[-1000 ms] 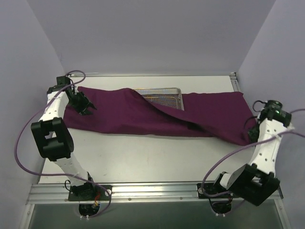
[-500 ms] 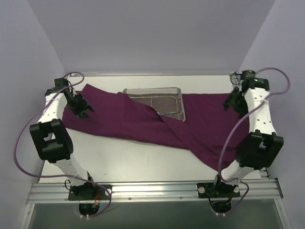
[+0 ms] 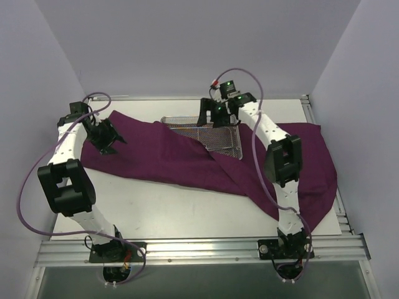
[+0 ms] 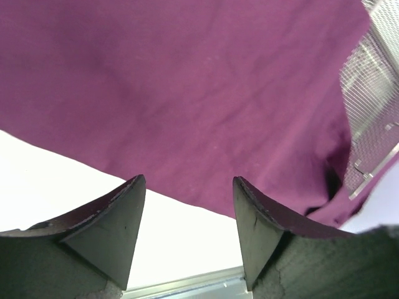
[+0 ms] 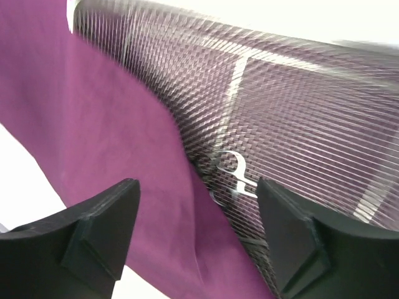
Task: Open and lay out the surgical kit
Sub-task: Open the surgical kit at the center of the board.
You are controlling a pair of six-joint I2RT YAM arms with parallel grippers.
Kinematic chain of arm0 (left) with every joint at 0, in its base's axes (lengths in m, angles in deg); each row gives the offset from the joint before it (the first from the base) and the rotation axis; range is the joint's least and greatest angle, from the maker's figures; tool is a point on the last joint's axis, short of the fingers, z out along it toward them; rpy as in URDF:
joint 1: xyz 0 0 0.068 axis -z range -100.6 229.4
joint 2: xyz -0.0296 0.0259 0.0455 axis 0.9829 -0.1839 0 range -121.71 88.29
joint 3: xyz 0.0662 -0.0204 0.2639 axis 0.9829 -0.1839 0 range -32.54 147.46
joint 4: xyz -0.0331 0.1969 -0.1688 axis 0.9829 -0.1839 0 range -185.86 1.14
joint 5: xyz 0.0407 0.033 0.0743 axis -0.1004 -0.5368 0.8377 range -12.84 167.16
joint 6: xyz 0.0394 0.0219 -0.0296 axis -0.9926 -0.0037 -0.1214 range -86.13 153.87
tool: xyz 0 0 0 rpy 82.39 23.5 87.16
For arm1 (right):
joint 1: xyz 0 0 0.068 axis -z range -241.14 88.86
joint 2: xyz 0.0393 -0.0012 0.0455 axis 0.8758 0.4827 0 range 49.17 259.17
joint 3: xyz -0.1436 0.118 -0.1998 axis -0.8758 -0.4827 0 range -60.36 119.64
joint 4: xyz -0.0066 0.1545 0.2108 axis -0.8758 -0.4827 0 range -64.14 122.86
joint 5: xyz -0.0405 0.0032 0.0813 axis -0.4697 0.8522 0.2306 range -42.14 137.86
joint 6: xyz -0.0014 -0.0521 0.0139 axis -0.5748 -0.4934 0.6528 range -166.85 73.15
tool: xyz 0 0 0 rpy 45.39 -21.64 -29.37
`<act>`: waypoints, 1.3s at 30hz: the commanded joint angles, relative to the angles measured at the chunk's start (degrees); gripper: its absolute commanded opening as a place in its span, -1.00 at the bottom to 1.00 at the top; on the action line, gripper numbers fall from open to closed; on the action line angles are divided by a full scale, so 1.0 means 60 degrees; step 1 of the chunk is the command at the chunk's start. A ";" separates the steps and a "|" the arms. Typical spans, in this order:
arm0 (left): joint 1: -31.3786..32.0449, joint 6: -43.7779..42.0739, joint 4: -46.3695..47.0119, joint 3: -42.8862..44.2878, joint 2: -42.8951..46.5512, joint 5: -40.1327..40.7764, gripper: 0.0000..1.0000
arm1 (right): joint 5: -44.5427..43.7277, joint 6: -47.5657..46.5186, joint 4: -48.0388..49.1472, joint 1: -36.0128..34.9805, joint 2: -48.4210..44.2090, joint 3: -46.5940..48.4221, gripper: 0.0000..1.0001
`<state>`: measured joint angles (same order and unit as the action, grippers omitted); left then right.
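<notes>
The dark purple cloth wrap (image 3: 181, 156) lies spread across the table, its right end draped toward the near right corner. Part of it still covers the silver wire-mesh tray (image 3: 215, 132). My left gripper (image 3: 111, 138) hovers over the cloth's left end, open and empty; in its wrist view the gripper (image 4: 188, 180) sits just above the cloth (image 4: 187, 93). My right gripper (image 3: 209, 113) hangs open over the tray's far edge. In the right wrist view, the gripper (image 5: 196, 187) frames the mesh (image 5: 299, 106), a cloth fold (image 5: 112, 124) and a ring-handled instrument (image 5: 237, 171).
White table surface (image 3: 156, 205) shows in front of the cloth. A metal rail (image 3: 199, 249) runs along the near edge by the arm bases. Lilac walls close in the left, right and back sides.
My right arm has swung from the table's right side to above the tray and opened, leaving the cloth's right end lying spread out. My left gripper has opened wider in place.
</notes>
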<state>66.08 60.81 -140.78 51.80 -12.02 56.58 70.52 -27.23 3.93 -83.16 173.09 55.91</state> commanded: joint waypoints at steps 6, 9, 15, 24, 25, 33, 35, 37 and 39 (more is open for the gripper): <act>0.0125 0.0036 0.0172 -0.0022 0.0078 -0.0789 0.37 | 0.1160 -0.1409 0.0543 -0.0827 0.0879 -0.0115 0.61; 0.0184 0.0139 0.0143 -0.0110 0.0195 -0.0760 0.37 | 0.1219 -0.1292 0.0310 -0.0842 0.1361 0.0147 0.51; 0.0287 0.0095 -0.0004 -0.0052 0.0254 -0.0453 0.36 | 0.1438 -0.1278 0.0485 -0.1134 0.1524 0.0031 0.15; 0.0535 0.0154 0.0055 0.0357 0.0195 -0.0291 0.34 | 0.0664 -0.1292 0.0178 -0.1281 0.1730 0.0061 0.27; 0.0579 0.0154 -0.0003 0.0416 0.0181 -0.0247 0.34 | 0.0590 -0.1292 0.0178 -0.1281 0.1759 0.0031 0.28; 0.1034 0.0724 -0.0106 0.0505 0.0283 -0.0116 0.21 | 0.0868 -0.1160 0.0338 -0.1529 0.1834 0.0235 -0.39; 0.0990 0.1017 -0.0077 0.0344 0.0473 0.0118 0.19 | 0.0853 -0.1131 0.0485 -0.1748 0.1367 0.0236 -0.62; 0.0917 0.1193 -0.0222 0.0358 0.0561 0.0513 0.18 | 0.0824 -0.1145 0.0529 -0.1939 0.0999 0.0324 -0.96; 0.0873 0.1325 -0.0311 0.0431 0.0576 0.0908 0.17 | 0.1172 -0.1175 0.0602 -0.2275 0.0384 0.0281 -1.00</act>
<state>72.05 66.40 -141.48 52.47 -11.54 57.85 75.20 -33.66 6.71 -93.37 184.35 55.21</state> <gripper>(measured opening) 0.588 0.022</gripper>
